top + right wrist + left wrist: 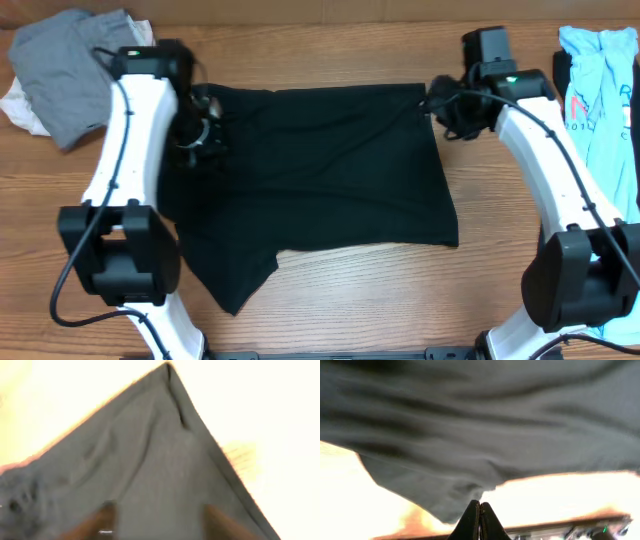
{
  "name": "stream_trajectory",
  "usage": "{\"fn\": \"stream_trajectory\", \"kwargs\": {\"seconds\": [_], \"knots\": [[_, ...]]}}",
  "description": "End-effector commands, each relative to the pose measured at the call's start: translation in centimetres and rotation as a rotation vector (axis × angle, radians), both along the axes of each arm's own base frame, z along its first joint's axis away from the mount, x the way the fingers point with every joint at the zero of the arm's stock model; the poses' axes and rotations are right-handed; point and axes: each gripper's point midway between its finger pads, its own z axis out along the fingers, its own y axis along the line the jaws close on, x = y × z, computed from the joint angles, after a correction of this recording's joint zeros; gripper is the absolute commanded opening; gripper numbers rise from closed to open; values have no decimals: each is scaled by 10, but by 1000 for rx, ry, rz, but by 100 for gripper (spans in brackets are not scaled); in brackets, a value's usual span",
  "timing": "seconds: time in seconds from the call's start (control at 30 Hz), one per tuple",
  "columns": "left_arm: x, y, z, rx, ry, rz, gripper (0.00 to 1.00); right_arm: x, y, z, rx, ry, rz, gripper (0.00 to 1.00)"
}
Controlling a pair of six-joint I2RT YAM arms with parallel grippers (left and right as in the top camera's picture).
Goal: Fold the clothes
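Note:
A black short-sleeved T-shirt lies spread on the wooden table, with one sleeve sticking out at the front left. My left gripper is above the shirt's left part. In the left wrist view its jaws are shut, and the shirt fabric runs down to a point at their tips. My right gripper is at the far right corner. In the right wrist view its fingers are apart over the fabric, holding nothing.
A pile of grey clothes with a white piece under it lies at the far left. A light-blue shirt with red print lies along the right edge. Both arm bases stand at the front edge.

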Motion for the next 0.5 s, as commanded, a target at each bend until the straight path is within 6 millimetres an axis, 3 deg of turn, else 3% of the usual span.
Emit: {"fn": "stream_trajectory", "kwargs": {"seconds": [0.0, 0.13, 0.27, 0.3, 0.47], "knots": [[-21, -21, -2, 36, 69, -61, 4, 16, -7, 22, 0, -107, 67, 32], [-53, -44, -12, 117, 124, -134, 4, 30, -8, 30, -23, -179, 95, 4], [-91, -58, -36, 175, 196, -152, 4, 39, -9, 36, -28, -221, 90, 4], [-109, -59, -49, 199, 233, -148, 4, 42, -11, 38, -29, -239, 86, 4], [-146, -49, -78, 235, 291, -118, 4, 47, -20, 42, -27, -259, 59, 4]]}}
